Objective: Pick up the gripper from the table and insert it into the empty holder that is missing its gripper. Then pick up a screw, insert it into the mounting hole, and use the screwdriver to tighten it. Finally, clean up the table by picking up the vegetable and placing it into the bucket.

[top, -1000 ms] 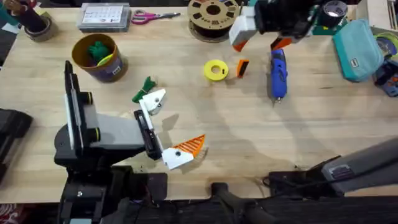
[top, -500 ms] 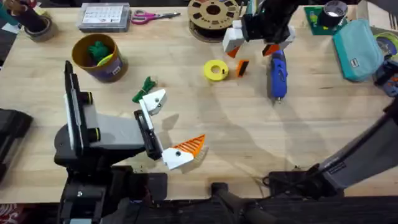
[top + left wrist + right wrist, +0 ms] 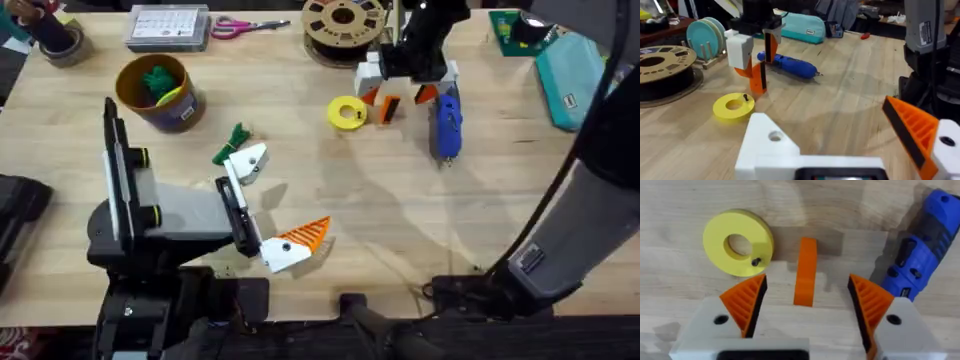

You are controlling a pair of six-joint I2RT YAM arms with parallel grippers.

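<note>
**R tool over loose orange tip**

Bench (image 3: 400, 220) w/ bucket (image 3: 160, 95) far left. Screwdriver (image 3: 446, 118) lies just right of the gripper (image 3: 389, 108). R tool (image 3: 402, 88) wide open, holding nothing, fingers either side of it. L tool (image 3: 270, 205) open, empty, holder (image 3: 248, 160) beside vegetable (image 3: 232, 141).

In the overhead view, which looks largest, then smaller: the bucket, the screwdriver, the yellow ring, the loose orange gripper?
1. The bucket.
2. The screwdriver, long but thin, so its place against the bucket is uncertain.
3. The yellow ring.
4. The gripper, clearly smallest.
</note>
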